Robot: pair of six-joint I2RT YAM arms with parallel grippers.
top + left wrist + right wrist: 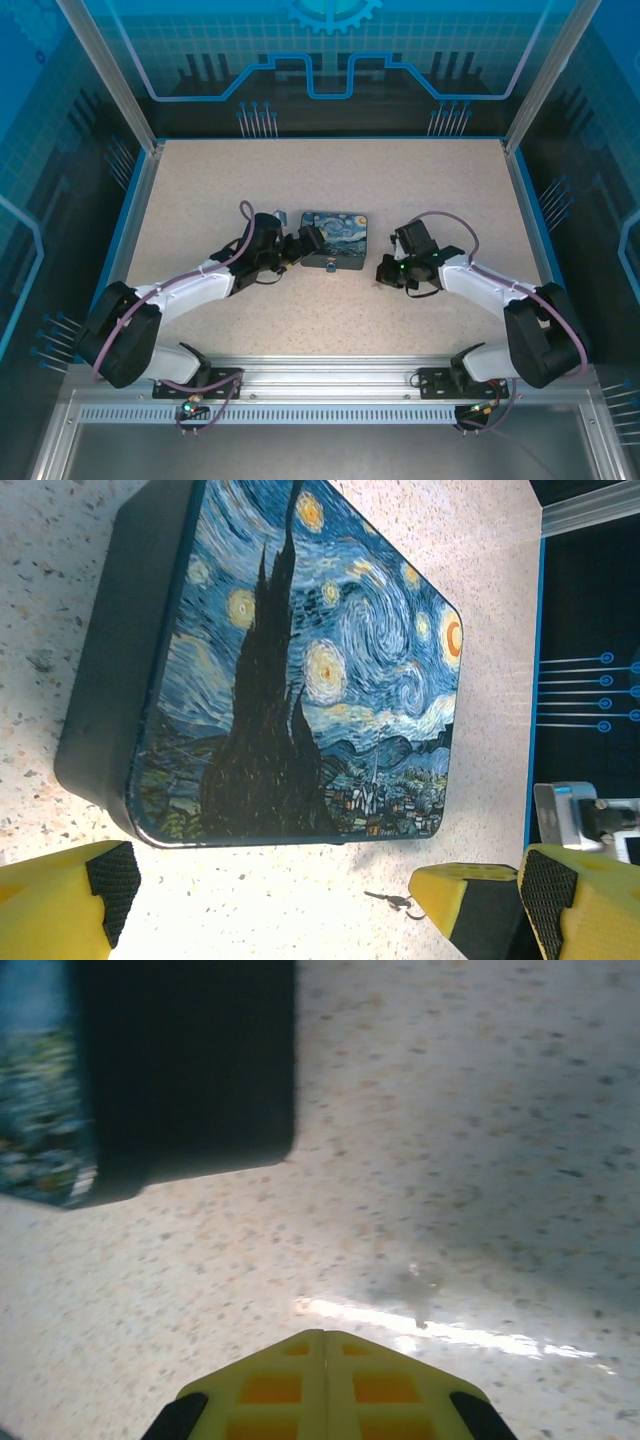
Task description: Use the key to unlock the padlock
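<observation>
Box lies mid-table; left pincer spread wide at its edge; right pincer pressed together nearby.

A fixed camera high behind the table looks down over its whole surface; two wrist cameras, low and close, face the box from opposite sides, all three sharing it.

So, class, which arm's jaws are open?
The left arm's: yellow fingers spread wide near the rectangular blue night-sky box; the right arm's yellow fingers meet.
</observation>
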